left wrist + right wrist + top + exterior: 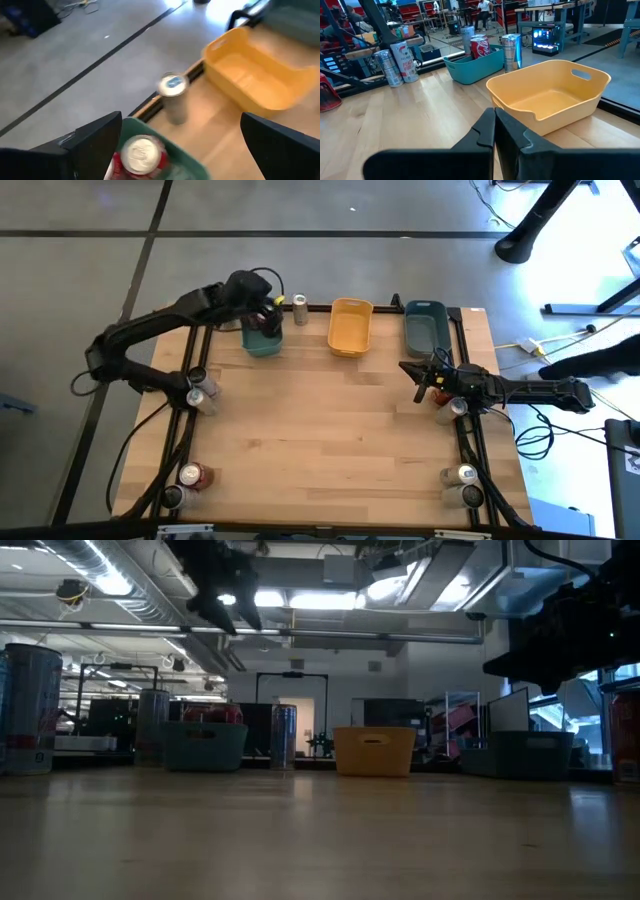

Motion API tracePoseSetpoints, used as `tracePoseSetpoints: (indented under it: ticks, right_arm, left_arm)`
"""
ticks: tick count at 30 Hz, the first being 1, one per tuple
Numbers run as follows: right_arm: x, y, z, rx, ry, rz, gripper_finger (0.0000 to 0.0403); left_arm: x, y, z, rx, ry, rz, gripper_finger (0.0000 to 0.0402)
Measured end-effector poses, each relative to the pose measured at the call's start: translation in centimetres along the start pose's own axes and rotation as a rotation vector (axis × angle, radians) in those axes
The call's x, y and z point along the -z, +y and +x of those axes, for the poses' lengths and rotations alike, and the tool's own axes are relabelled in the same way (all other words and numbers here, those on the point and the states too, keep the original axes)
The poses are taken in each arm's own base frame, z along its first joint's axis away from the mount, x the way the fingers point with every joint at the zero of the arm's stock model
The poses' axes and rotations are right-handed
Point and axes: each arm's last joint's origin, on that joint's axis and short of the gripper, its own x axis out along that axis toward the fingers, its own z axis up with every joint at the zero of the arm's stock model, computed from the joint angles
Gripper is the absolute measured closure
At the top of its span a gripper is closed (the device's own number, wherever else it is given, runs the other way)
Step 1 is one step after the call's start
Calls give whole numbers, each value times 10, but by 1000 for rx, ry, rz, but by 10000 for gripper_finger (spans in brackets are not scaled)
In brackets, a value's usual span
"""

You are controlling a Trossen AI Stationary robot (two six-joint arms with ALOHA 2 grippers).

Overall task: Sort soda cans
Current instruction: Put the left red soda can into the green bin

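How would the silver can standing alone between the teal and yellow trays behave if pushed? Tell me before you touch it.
The silver can stands upright, tall and narrow, so a high push would probably tip it. Being round, it would likely roll once down. It stands near the table edge, so it might go off. Its smooth metal wall may be slippery.

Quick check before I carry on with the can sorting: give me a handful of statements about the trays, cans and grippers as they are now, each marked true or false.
1. The left gripper is open above the teal tray. True.
2. A red can stands in the teal tray. True.
3. The yellow tray holds two cans. False: it is empty.
4. The right gripper is open. False: its fingers are shut, holding nothing.
5. A silver can stands on the table between the teal and yellow trays. True.
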Motion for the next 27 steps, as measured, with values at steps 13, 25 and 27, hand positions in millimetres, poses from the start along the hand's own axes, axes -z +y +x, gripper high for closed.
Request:
tracePoseSetpoints:
  ticks: [13, 25, 27]
  right_arm:
    - [0, 0, 0, 0, 0, 5, 393]
    - [1, 0, 0, -18, 11, 10, 393]
    - [1, 1, 0, -25, 13, 11, 393]
  left_arm:
    - [29, -63, -68, 312, 48, 137, 9]
    - [62, -100, -109, 478, 178, 112, 9]
    - [70, -103, -116, 485, 225, 95, 9]
